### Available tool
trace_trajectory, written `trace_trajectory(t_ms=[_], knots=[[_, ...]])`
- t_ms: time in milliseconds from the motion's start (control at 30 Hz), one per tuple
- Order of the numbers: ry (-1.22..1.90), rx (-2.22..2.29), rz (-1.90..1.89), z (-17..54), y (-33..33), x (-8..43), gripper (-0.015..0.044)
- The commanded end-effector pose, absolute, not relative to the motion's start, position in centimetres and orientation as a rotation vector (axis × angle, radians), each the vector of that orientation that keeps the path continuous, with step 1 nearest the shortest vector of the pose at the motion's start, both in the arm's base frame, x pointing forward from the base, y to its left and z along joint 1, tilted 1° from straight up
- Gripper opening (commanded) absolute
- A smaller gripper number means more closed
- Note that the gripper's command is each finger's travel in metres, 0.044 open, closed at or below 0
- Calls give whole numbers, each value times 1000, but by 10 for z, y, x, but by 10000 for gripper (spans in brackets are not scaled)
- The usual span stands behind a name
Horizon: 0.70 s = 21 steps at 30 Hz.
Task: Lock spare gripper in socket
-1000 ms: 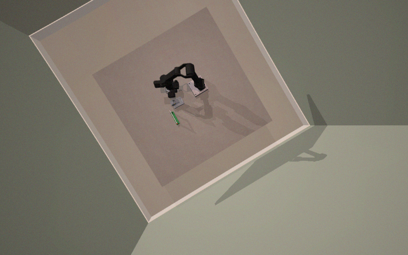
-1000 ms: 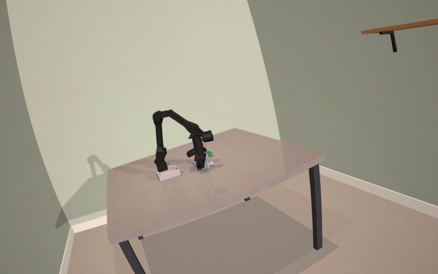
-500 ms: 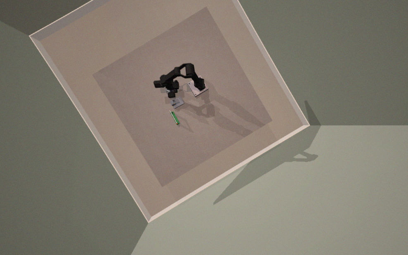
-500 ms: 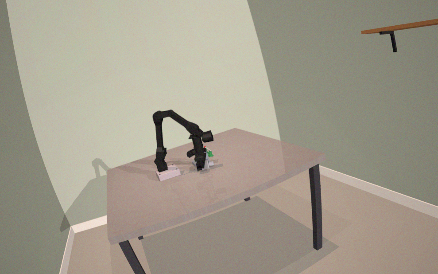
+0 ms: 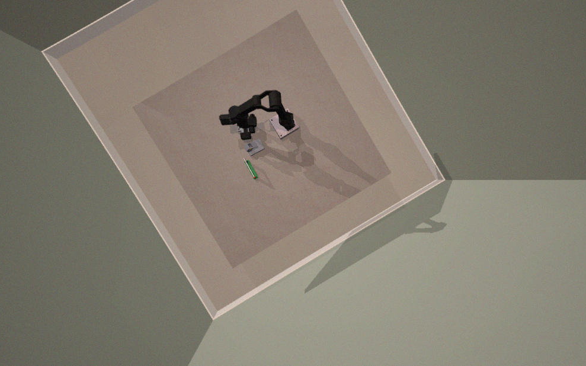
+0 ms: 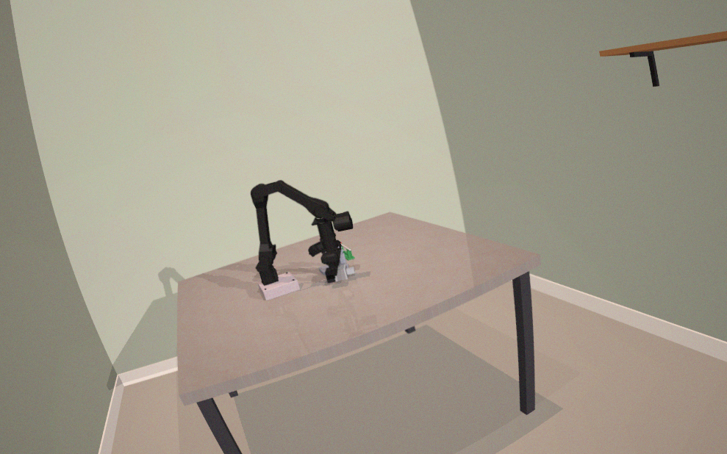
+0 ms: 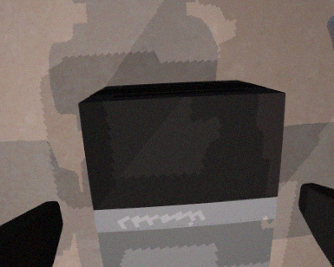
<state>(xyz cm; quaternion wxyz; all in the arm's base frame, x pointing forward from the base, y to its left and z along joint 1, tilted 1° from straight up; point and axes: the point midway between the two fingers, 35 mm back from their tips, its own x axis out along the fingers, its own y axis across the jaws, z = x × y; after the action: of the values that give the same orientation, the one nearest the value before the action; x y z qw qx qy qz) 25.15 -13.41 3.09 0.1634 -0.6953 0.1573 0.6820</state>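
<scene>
Green walls [image 5: 514, 90] [image 6: 552, 169] stand round the table [image 5: 222, 218] [image 6: 439, 256], and we're well inside its edges, my gripper [image 5: 245, 129] [image 6: 330, 276] [image 7: 180, 199] pointing down over the top! Fingers wide apart, one to each side of a black block [image 7: 184, 149], and nothing clamped between them. Across that block runs a pale grey band [image 7: 184, 216], with a lighter zigzag patch on it; whether that's lettering or just light, I can't tell. Is the block the spare gripper? The close view cuts it off, so I can't say for certain.

Just beside my gripper sits the grey mount [image 5: 254, 147], its foot on the table; my arm hides part of the work area from outside. Beyond the mount from me, near it, comes a slim green piece [image 5: 250, 168] [image 6: 348, 254] with a white strip along it and red at one end. Is that strip the pin? Too small to call! The socket's inside is unclear as well. Open tabletop stretches past the green piece, while my pale base [image 5: 281, 135] [image 6: 281, 291] stands near, over on the opposite side from the block's camera-hidden surroundings.
</scene>
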Motion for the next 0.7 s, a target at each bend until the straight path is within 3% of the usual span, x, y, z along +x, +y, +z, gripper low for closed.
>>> trace_trajectory(t_ms=[0, 667], knots=[[449, -1983, 1945, 40, -134, 251, 440], [448, -1979, 1948, 57, -134, 250, 440]])
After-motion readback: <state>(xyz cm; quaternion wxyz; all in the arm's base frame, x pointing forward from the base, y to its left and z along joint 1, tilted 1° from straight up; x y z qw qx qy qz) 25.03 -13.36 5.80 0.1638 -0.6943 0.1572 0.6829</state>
